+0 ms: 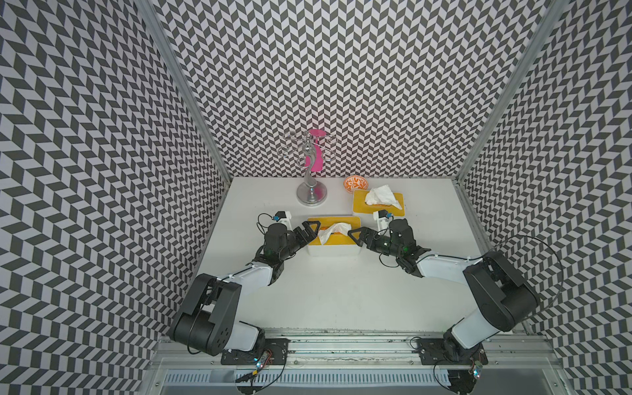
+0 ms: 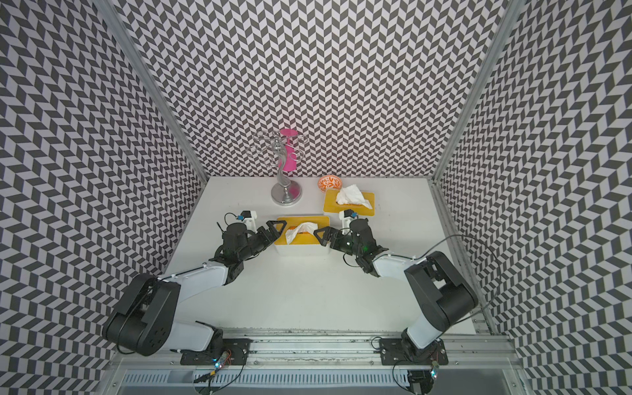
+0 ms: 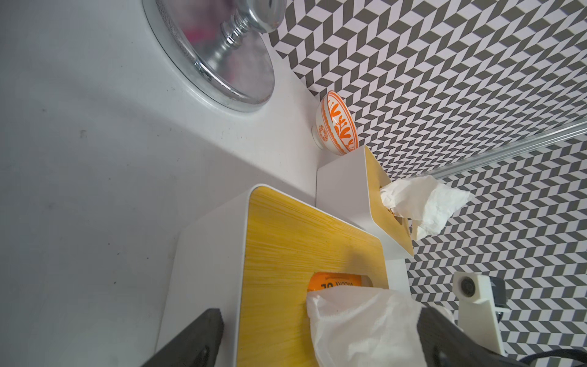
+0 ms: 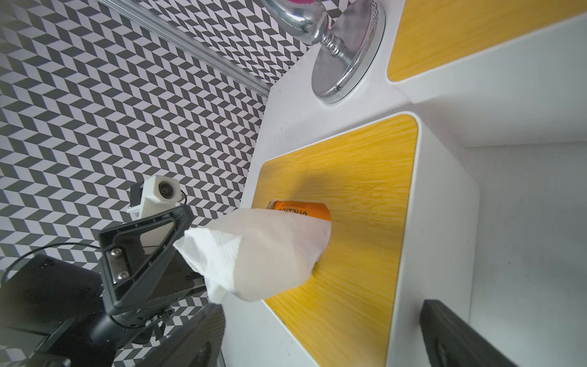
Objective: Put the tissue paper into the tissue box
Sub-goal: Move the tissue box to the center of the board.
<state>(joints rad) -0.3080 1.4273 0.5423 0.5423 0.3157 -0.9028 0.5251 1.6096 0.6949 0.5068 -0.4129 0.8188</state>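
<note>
In both top views, mid-frame, the left gripper (image 1: 307, 234) stands with jaws spread wide at the left end of the tissue box (image 1: 333, 251). The tissue paper (image 1: 331, 232) juts up from the lid slot, between it and the right gripper (image 1: 356, 238), likewise spread. In the right wrist view an orange pack (image 4: 300, 211) shows in the slot, its lettering cut off and unreadable. Whether a finger touches the paper is unclear.

This is a robot test booth in a lab. Three walls (image 1: 342, 85) papered in black-and-white zigzag, framed by bare aluminium posts (image 1: 184, 85), close in a white bench (image 1: 342, 290). The left arm (image 1: 253, 277) and right arm (image 1: 441, 270) are bolted to a metal rail (image 1: 342, 343) beside exposed circuit boards (image 1: 263, 359).
</note>
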